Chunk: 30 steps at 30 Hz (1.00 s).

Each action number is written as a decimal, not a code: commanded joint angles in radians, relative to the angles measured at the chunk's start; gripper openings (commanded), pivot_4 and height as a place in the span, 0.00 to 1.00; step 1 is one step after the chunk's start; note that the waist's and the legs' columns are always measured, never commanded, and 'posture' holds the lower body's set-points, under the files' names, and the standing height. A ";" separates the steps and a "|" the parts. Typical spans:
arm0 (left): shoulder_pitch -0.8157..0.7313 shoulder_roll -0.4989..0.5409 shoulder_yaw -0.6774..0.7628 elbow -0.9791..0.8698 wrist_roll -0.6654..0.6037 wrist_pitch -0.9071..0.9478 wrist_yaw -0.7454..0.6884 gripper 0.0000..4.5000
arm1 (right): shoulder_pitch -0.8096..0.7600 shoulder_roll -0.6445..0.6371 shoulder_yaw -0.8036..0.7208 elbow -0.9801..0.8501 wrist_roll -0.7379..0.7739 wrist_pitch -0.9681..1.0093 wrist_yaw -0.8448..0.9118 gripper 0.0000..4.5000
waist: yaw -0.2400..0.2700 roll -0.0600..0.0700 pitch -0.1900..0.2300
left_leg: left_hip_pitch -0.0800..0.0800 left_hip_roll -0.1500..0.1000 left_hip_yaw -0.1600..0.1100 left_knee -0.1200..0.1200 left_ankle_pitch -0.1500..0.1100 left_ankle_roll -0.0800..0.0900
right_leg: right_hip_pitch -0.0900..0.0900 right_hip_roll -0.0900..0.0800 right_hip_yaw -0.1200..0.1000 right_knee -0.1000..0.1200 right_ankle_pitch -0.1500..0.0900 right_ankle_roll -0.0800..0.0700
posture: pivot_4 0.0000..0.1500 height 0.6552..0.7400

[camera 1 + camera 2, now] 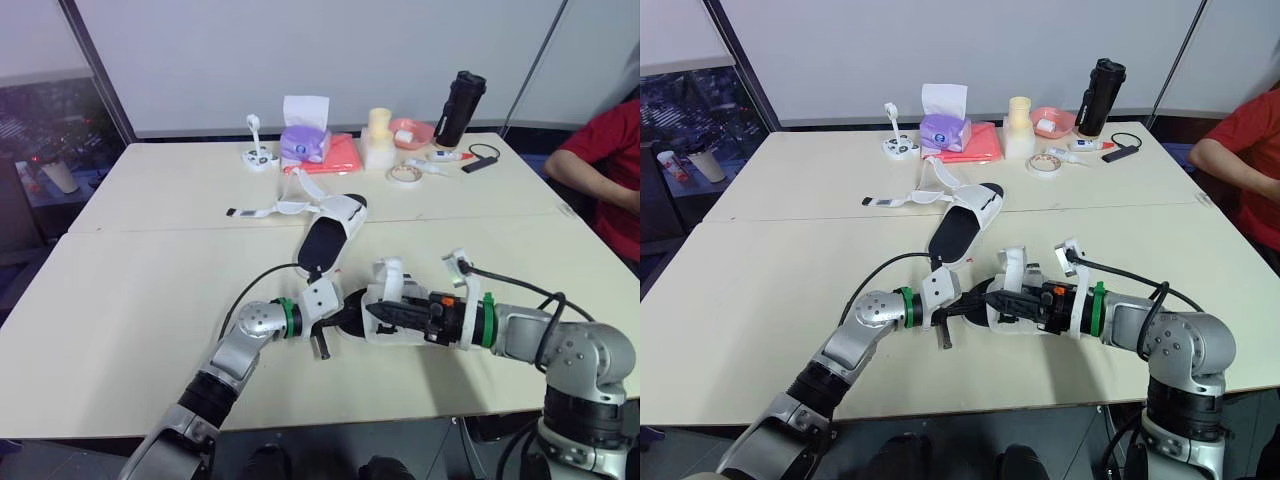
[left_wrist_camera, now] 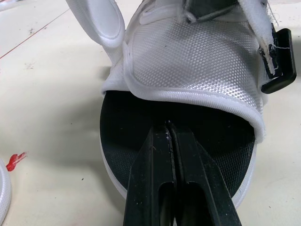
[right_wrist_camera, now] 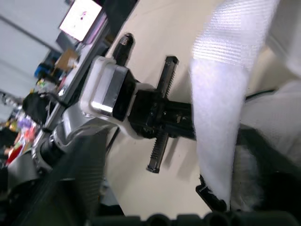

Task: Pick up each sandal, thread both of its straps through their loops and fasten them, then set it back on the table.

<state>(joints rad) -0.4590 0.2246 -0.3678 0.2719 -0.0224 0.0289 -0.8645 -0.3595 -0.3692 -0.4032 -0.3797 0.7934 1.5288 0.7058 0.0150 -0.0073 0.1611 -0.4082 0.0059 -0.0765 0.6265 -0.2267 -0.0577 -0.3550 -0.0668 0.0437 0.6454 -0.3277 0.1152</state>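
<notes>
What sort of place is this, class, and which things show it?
Most likely an office or lab meeting room: pale tables pushed together, a tissue box and black bottle among desk clutter, and a person in red seated at the side.

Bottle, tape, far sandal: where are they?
Bottle (image 1: 460, 108): left eye view, on its black body.
Tape (image 1: 404, 181): left eye view, on its front rim.
Far sandal (image 1: 322, 250): left eye view, on its black insole.

arms (image 1: 238, 350): silver-grey | wrist rings (image 1: 288, 318): green | wrist housings (image 1: 322, 298): white | cables (image 1: 250, 288): black | left claw (image 2: 169, 125): black
</notes>
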 commanded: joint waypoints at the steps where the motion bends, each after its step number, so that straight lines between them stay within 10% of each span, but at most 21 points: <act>1: 0.045 0.014 -0.049 0.101 0.053 0.044 -0.005 0.00 | 0.003 0.016 -0.049 -0.052 0.041 0.034 -0.060 0.43 | 0.000 0.000 0.000 | 0.000 0.000 0.000 0.000 0.000 0.000 | 0.000 0.000 0.000 0.000 0.000 0.000 | 1.00 1.00; 5: 0.041 0.012 -0.049 0.106 0.054 0.043 -0.004 0.00 | 0.019 0.005 -0.045 -0.064 0.060 0.044 -0.087 0.02 | 0.000 0.000 0.000 | 0.000 0.000 0.000 0.000 0.000 0.000 | 0.000 0.000 0.000 0.000 0.000 -0.001 | 1.00 1.00; 30: 0.054 0.000 -0.036 0.110 0.053 0.050 0.028 0.00 | -0.216 -0.435 0.616 0.221 -0.285 -0.630 0.346 0.02 | 0.000 0.000 0.000 | 0.000 -0.001 0.001 -0.001 0.000 0.000 | 0.001 0.000 -0.001 -0.011 0.000 0.001 | 1.00 1.00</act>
<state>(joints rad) -0.4612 0.2109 -0.3669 0.2918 -0.0224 0.0129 -0.8531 -0.5614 -0.7878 0.1915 -0.1627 0.5360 0.9463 1.0186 0.0146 -0.0073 0.1613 -0.4082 0.0053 -0.0754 0.6258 -0.2268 -0.0576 -0.3538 -0.0665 0.0424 0.6345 -0.3273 0.1159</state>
